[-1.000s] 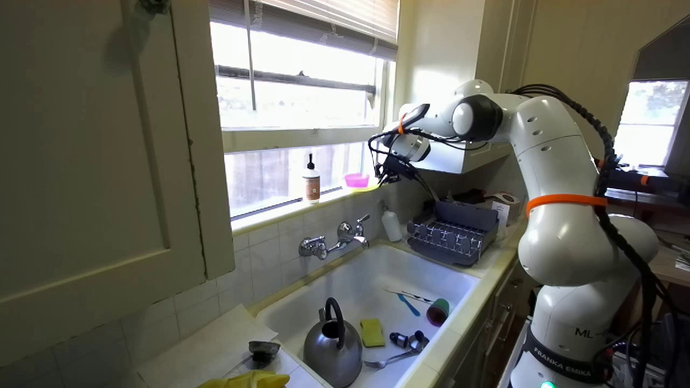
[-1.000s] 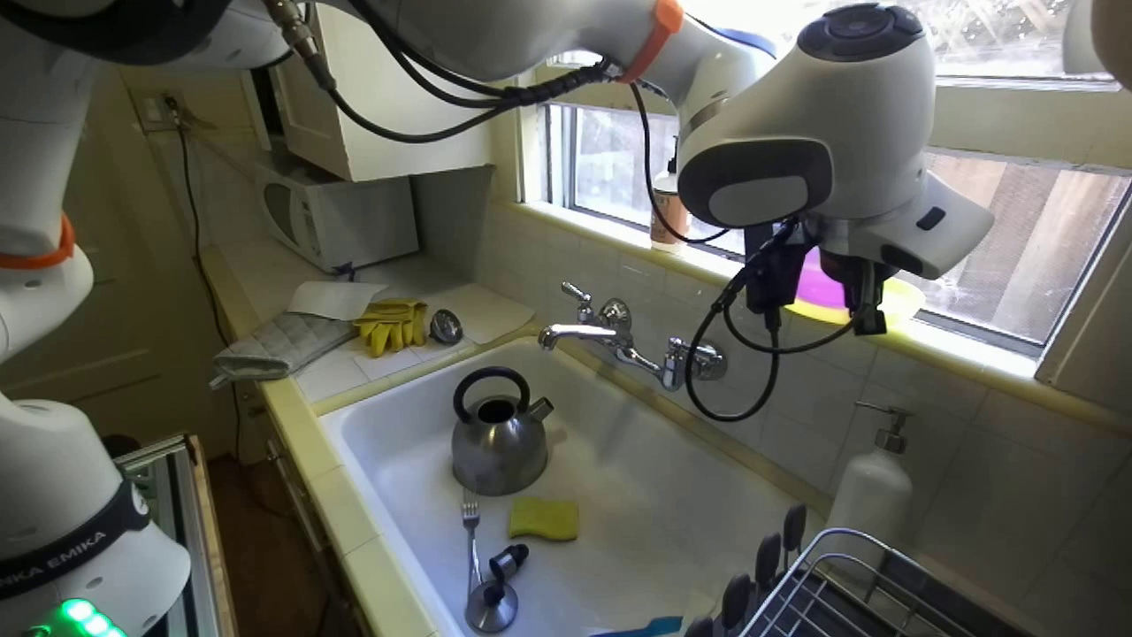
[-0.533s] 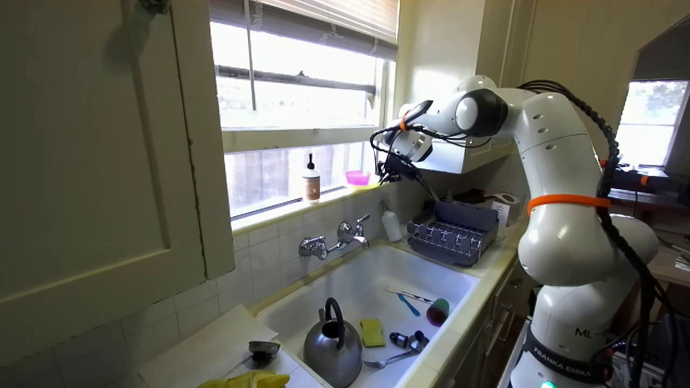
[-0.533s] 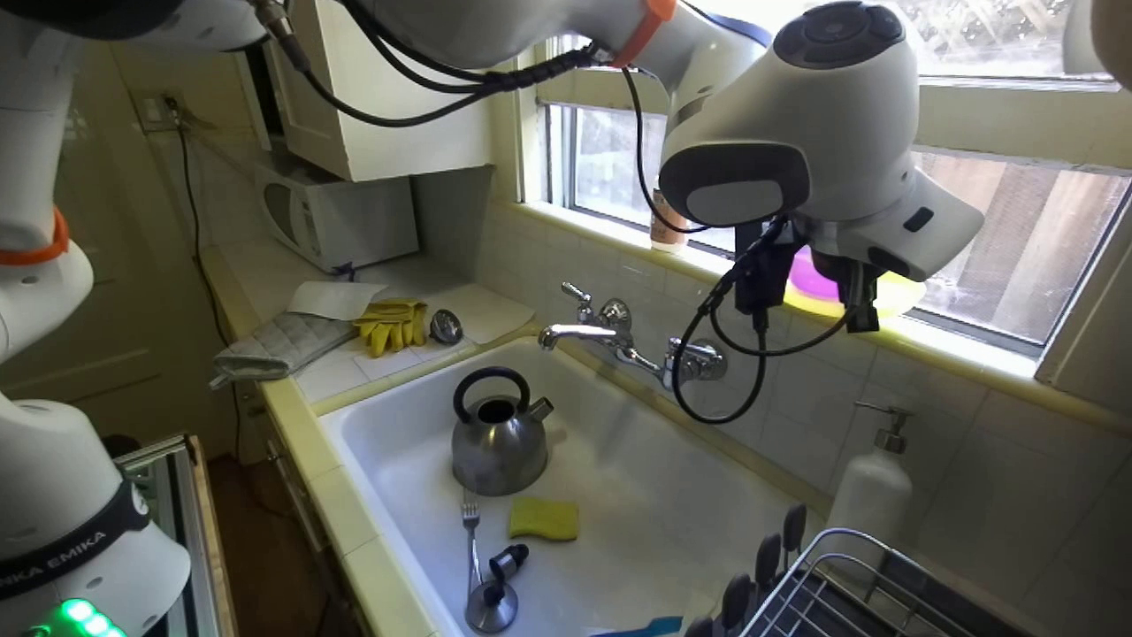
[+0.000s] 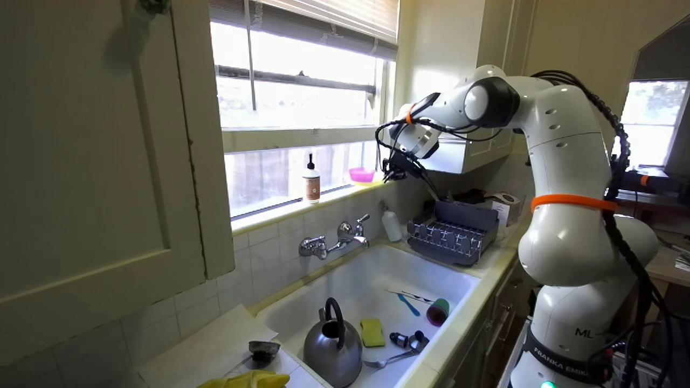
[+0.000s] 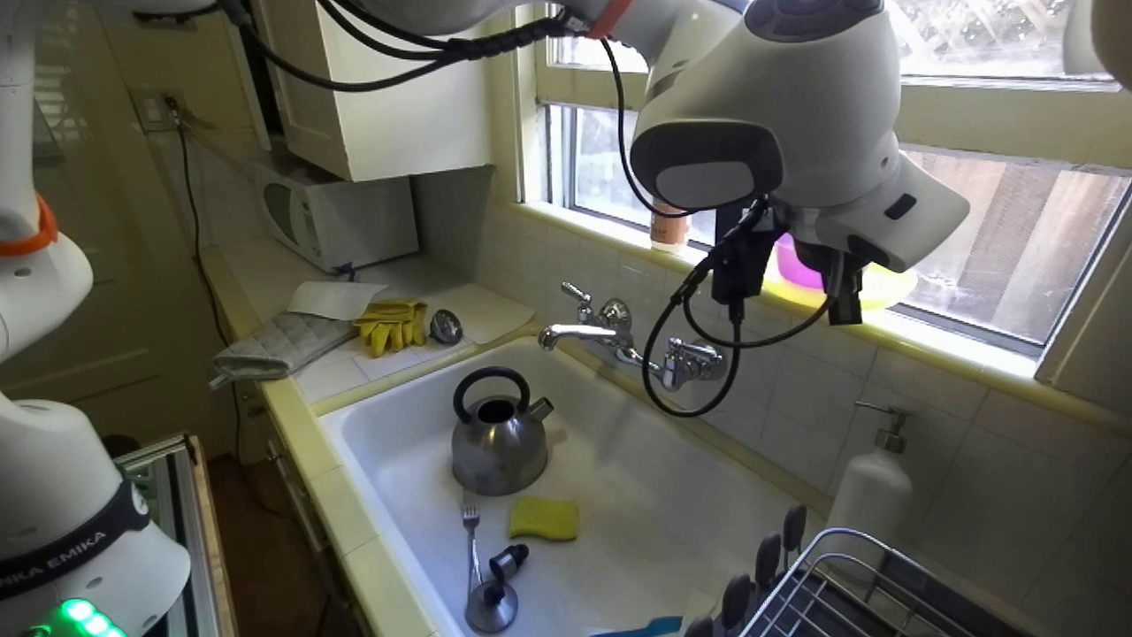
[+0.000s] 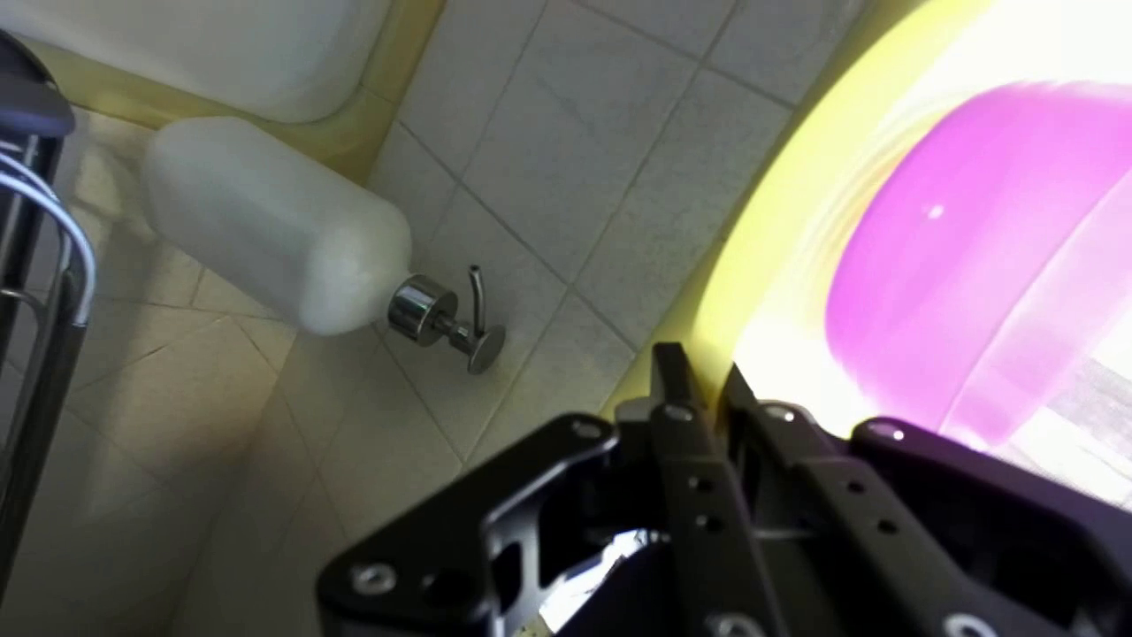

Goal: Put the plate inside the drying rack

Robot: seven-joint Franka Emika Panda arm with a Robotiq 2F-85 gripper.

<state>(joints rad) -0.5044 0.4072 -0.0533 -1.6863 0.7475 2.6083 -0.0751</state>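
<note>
A pink round dish (image 5: 361, 174), bowl-like, sits on a wider yellow plate (image 5: 369, 184) at the windowsill. Both also show in an exterior view as the pink dish (image 6: 798, 265) and yellow plate (image 6: 884, 287), partly behind the arm. In the wrist view, the gripper (image 7: 703, 367) has its fingertips nearly together on the rim of the yellow plate (image 7: 778, 230); the pink dish (image 7: 964, 248) is beside the fingers, not between them. The dark bluish-grey drying rack (image 5: 453, 231) stands on the counter below; it is partly cut off in an exterior view (image 6: 849, 584).
A white soap dispenser (image 5: 391, 223) stands between the wall and rack. A pump bottle (image 5: 311, 182) is on the sill. The faucet (image 6: 579, 333) juts over the white sink, which holds a kettle (image 5: 334, 350), a yellow sponge (image 5: 372, 332) and utensils. An upper cabinet (image 5: 490, 148) hangs near the arm.
The arm and gripper have moved slightly up and back, rightward in an exterior view. The yellow plate and the pink dish on it have shifted along with the gripper.
</note>
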